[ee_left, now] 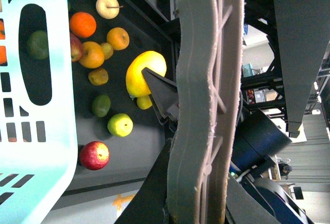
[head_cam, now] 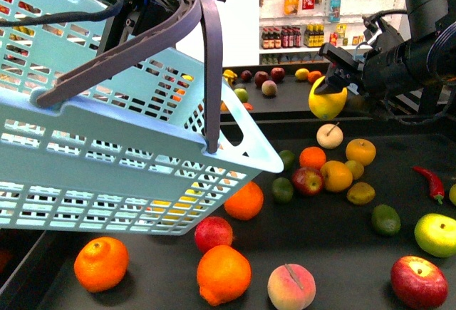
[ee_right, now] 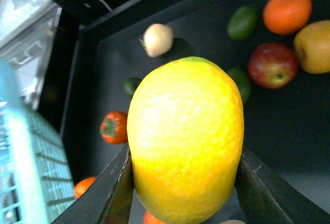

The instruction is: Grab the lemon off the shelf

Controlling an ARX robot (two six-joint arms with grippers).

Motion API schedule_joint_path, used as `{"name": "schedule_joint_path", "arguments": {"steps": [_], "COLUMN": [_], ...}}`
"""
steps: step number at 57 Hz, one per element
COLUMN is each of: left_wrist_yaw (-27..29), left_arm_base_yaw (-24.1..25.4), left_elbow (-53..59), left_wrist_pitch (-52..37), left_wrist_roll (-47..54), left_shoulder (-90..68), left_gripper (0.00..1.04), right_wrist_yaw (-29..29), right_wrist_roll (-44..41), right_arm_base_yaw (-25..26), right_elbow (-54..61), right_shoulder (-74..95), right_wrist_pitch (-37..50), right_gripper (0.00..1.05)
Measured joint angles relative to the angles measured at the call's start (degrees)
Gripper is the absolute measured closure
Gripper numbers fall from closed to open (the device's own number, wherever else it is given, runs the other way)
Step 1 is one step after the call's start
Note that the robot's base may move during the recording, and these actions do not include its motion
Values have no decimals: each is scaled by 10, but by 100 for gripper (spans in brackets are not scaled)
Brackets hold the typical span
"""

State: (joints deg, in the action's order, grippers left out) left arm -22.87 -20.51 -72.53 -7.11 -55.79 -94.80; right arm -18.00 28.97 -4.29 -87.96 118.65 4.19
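My right gripper [head_cam: 332,88] is shut on the bright yellow lemon [head_cam: 327,100] and holds it in the air above the shelf's black tray [head_cam: 356,253]. In the right wrist view the lemon [ee_right: 185,136] fills the gap between the two fingers [ee_right: 116,190]. It also shows in the left wrist view [ee_left: 144,72]. My left gripper [ee_left: 198,203] is shut on the grey basket handle [ee_left: 206,100] and holds the pale blue basket [head_cam: 107,153] tilted in the air at the left. The basket handle [head_cam: 142,43] crosses the front view.
Loose fruit lies on the black tray: oranges [head_cam: 223,273], red apples [head_cam: 419,281], a peach [head_cam: 291,286], limes [head_cam: 385,219], a green apple [head_cam: 439,234], a red chilli [head_cam: 431,182]. More fruit [head_cam: 269,78] sits on the upper tier. White shelves of bottles [head_cam: 299,35] stand behind.
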Motion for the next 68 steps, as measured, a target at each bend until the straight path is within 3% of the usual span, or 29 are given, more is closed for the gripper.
{"name": "schedule_joint_path", "arguments": {"steps": [31,68], "left_wrist_yaw": [0,7], "left_arm_base_yaw": [0,5], "left_elbow": [0,0], "left_wrist_pitch": [0,0], "left_wrist_roll": [0,0], "left_shoulder": [0,0], "left_gripper": [95,95], "right_wrist_yaw": [-39,-31], "right_wrist_roll": [-5,-3], "right_arm_base_yaw": [-106,-152], "right_elbow": [64,6], "right_shoulder": [-95,-51], "right_wrist_pitch": [-6,-20], "right_gripper": [57,57]}}
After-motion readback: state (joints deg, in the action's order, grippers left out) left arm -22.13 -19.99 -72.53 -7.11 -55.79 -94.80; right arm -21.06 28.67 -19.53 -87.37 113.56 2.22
